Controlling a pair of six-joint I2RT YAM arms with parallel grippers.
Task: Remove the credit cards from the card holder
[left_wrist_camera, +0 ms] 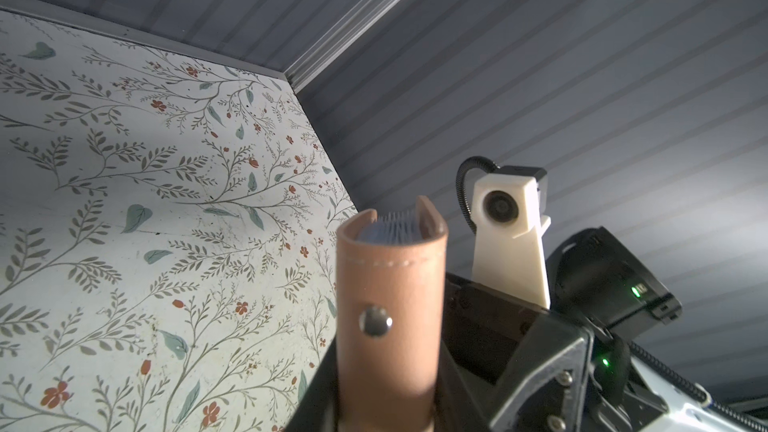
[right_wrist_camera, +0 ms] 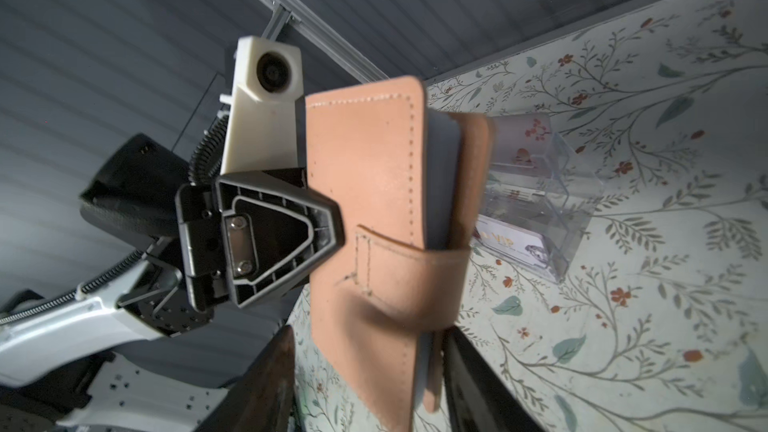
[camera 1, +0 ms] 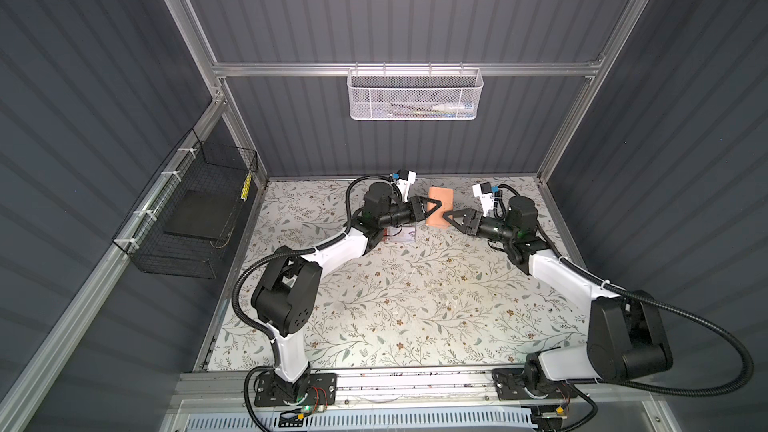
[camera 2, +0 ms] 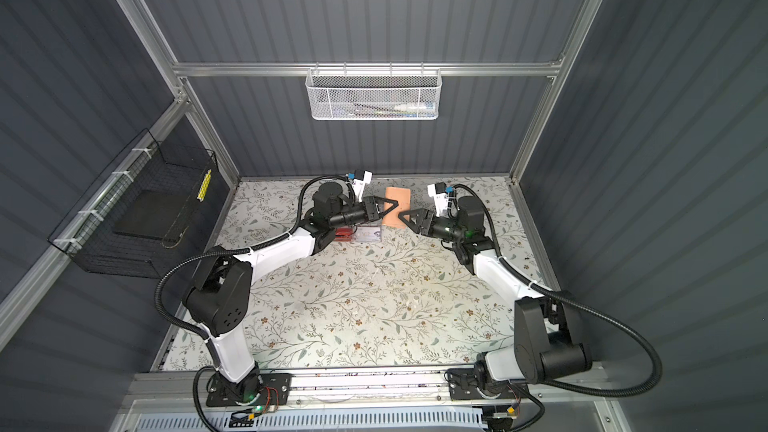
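Note:
The tan card holder [camera 1: 440,201] [camera 2: 397,201] is held up off the table near the back wall, closed, its strap [right_wrist_camera: 409,270] wrapped round it. My left gripper [camera 1: 432,210] [left_wrist_camera: 386,403] is shut on its spine side, below the metal snap [left_wrist_camera: 375,320]. My right gripper [camera 1: 449,218] [right_wrist_camera: 370,376] stands open round the other end, with a gap on one side. Grey sleeve pages [left_wrist_camera: 388,224] show at the holder's end; any credit cards inside are hidden. One pale card with "VIP" lettering [right_wrist_camera: 509,243] lies in a clear box.
The clear acrylic box [right_wrist_camera: 552,205] [camera 2: 368,233] sits on the floral table below my left arm, with something red [camera 2: 344,234] in it. A white mesh basket [camera 1: 414,95] hangs on the back wall and a black wire basket [camera 1: 187,218] on the left wall.

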